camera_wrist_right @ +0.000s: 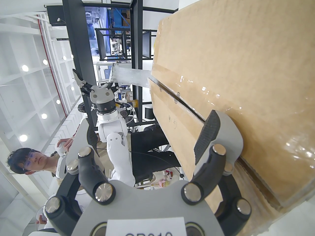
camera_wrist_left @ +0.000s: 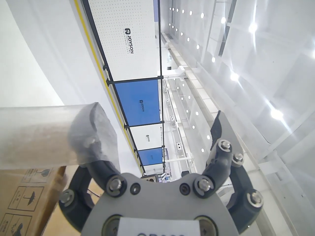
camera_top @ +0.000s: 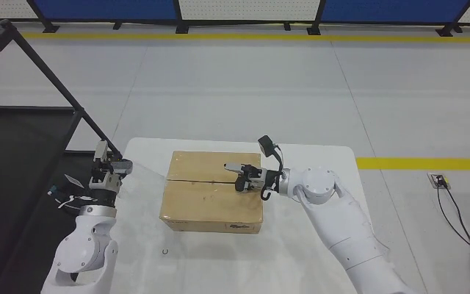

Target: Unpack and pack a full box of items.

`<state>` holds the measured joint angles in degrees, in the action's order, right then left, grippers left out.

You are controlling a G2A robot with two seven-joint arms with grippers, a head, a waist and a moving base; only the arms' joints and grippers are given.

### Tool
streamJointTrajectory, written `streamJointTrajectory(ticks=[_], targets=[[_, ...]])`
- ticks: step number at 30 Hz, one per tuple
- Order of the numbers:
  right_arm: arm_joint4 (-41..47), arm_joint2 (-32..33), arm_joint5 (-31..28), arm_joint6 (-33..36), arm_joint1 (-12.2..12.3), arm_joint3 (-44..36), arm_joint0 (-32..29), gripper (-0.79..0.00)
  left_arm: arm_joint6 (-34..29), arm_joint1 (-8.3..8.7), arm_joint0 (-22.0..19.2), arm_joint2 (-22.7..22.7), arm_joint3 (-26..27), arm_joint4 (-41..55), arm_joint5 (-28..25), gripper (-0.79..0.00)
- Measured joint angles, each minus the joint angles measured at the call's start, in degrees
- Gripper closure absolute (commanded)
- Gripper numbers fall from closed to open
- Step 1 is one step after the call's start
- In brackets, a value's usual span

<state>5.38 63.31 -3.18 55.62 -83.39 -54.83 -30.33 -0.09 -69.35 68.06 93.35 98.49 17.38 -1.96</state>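
Top view, one closed box (camera_top: pixel 213 192), one desk (camera_top: pixel 308 246), right tool (camera_top: pixel 235 178) spread wide, empty, left tool (camera_top: pixel 111 160) spread, one tape strip (camera_wrist_left: pixel 37 133) stuck to its finger.

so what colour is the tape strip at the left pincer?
Clear, faintly cloudy. The tape strip on the left pincer shows best in the left wrist view.
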Motion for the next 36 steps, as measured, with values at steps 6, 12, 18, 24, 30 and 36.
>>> streamJointTrajectory(ticks=[6,12,18,24,30,36], targets=[[-0.14,1.2,1.89,-0.52,0.7,-2.52,-1.65,-0.785,-0.45,-0.03,-0.8,-0.55,0.94,-2.38,0.99,-0.785],[-0.02,1.93,2.36,-0.58,1.22,-3.86,-2.76,-0.785,-1.01,-0.11,-1.42,-0.93,1.69,-3.26,1.94,-0.785],[0.24,2.52,2.54,-1.11,1.65,-5.27,-3.63,-0.785,-1.26,-0.15,-1.19,-1.53,4.01,-5.6,2.53,-0.785],[0.21,2.6,3.14,-1.77,1.93,-6.18,-4.09,-0.785,-1.69,-0.19,-0.66,-3.32,7.02,-10.23,3.31,-0.785],[0.28,2.55,3.45,-2.12,2.17,-6.7,-4.28,-0.785,-3.62,-0.19,-2.04,-5.92,8.07,-15.23,6.47,-0.785],[0.48,2.73,3.31,-2.36,2.47,-7.16,-4.83,-0.785,-4.55,-0.38,-3.52,-8.78,8.31,-18.82,8.63,-0.785]])
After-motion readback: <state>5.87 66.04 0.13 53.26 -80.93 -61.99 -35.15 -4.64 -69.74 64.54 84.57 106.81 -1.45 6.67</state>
